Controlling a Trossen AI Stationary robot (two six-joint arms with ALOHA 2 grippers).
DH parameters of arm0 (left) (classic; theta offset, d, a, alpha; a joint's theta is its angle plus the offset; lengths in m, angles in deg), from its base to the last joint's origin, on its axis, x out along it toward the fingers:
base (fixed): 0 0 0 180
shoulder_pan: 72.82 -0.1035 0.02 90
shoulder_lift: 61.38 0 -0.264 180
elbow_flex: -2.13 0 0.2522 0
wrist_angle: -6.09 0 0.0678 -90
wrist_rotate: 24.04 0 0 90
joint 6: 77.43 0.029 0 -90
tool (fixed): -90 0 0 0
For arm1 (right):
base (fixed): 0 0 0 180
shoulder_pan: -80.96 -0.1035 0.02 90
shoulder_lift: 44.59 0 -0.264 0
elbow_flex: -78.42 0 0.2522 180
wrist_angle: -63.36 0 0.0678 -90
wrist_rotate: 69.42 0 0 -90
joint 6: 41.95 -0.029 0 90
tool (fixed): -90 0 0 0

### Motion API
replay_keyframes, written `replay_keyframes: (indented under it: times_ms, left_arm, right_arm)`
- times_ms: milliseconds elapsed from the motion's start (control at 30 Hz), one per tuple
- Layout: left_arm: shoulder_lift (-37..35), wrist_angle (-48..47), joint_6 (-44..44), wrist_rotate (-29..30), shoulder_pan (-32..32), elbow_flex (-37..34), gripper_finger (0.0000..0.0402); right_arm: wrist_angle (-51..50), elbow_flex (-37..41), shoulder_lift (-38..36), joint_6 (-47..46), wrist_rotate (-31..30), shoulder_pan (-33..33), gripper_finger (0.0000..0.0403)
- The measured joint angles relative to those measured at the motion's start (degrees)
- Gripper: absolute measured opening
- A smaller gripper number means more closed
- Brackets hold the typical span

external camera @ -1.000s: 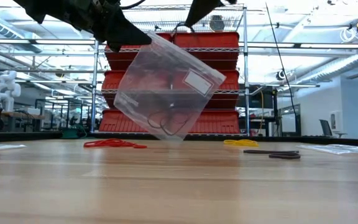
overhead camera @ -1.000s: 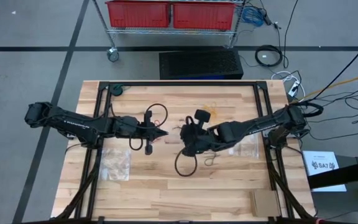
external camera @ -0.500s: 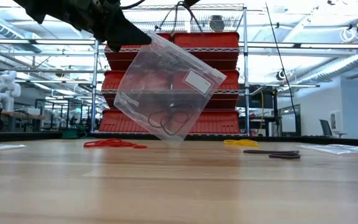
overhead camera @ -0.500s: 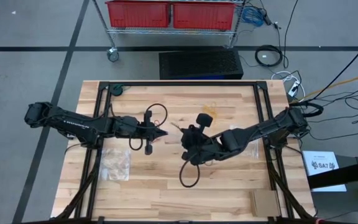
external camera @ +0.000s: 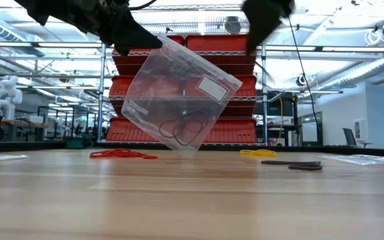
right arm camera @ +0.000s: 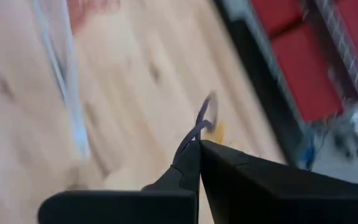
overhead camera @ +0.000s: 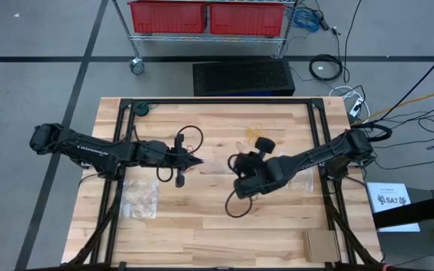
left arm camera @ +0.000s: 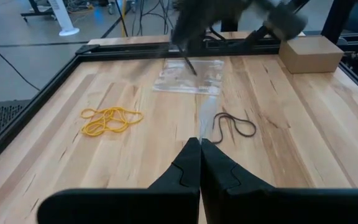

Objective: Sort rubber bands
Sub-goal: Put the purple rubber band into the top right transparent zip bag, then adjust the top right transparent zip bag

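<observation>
Your right hand [overhead camera: 236, 162] has drifted rightward from the bag since a second ago, closed on a thin black band. Your left hand [overhead camera: 200, 161], centre-left in the high view, pinches the clear bag [external camera: 179, 93] aloft; black rubber bands [external camera: 182, 131] sit in its low corner. Red [external camera: 119, 154], yellow [external camera: 259, 153] and black bands [external camera: 299, 164] lie on the counter [external camera: 192, 200]

The bag [external camera: 179, 100] hangs above the table [external camera: 192, 200], with some rubber bands [external camera: 182, 131] inside; other bands [external camera: 120, 154] lie behind it.
</observation>
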Motion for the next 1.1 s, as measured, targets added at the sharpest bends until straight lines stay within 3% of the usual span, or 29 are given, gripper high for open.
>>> replay_keyframes:
  times_ms: [167, 367, 500, 667, 967, 1100]
  left_arm:
    - [0.01, 0.26, -0.09, 0.0, 0.0, 0.0, 0.0]
    - [0.01, 0.32, -0.57, 0.0, 0.0, 0.0, 0.0]
    - [0.01, 0.31, -0.57, 0.0, 0.0, 0.0, 0.0]
    - [0.01, 0.24, -0.55, 0.0, 0.0, 0.0, 0.0]
    - [0.0, 0.34, 0.31, 0.0, -0.44, 0.0, 0.0]
    - [0.0, 0.28, 0.22, 0.02, -2.23, 0.0, 0.0]
  right_arm:
    - [6.65, 10.88, 0.03, -4.37, 7.3, 0.68, 0.0]
    - [24.56, 24.44, 0.01, -3.19, 18.13, 3.72, 0.0]
    - [32.44, 28.84, 0.01, -1.87, 24.08, 5.73, 0.0003]
    - [30.24, 26.17, 0.01, 1.22, 24.06, 6.34, 0.0043]
    - [14.26, 11.32, -0.01, 4.6, 20.27, 6.8, 0.0164]
    - [11.0, 2.91, -0.01, 10.01, 19.69, 6.34, 0.0169]
